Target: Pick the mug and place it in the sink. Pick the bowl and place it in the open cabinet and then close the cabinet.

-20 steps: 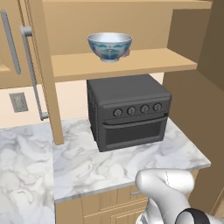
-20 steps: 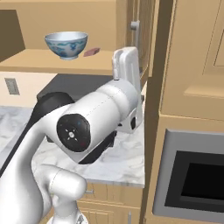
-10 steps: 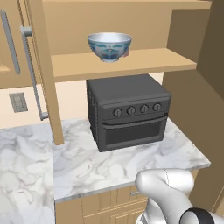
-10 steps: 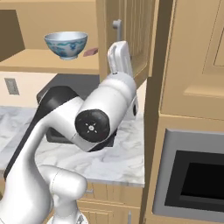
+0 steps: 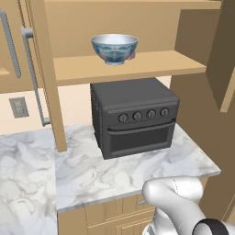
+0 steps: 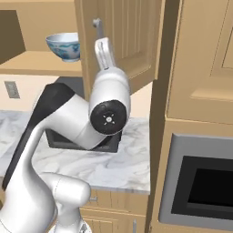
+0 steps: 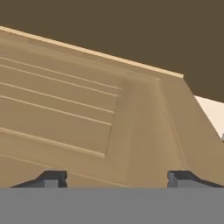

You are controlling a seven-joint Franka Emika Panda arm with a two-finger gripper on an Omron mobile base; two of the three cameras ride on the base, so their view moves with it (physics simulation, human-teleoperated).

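1 bowl (image 5: 114,48) already sits on the cabinet (image 5: 133,64) shelf above the toaster oven (image 5: 133,117) in the left base view, so closing looks like the remaining step. From the right base view, the arm reaches up against the open door (image 6: 123,38). Through the hand view, the gripper (image 7: 117,178) faces that door's panelling, jaws apart and empty, probably placed to push it.

1. White Panda arm (image 6: 68,132) rises from lower left of right base view, elbow bent, forearm angled up.
2. Dark round joint cap faces the camera at the wrist; hand points up and away.
3. Gripper (image 7: 117,178) in hand view: two dark fingertips (image 7: 52,178) set wide apart, jaws open, nothing between them.
4. In left base view, arm's white base link sits at lower right.
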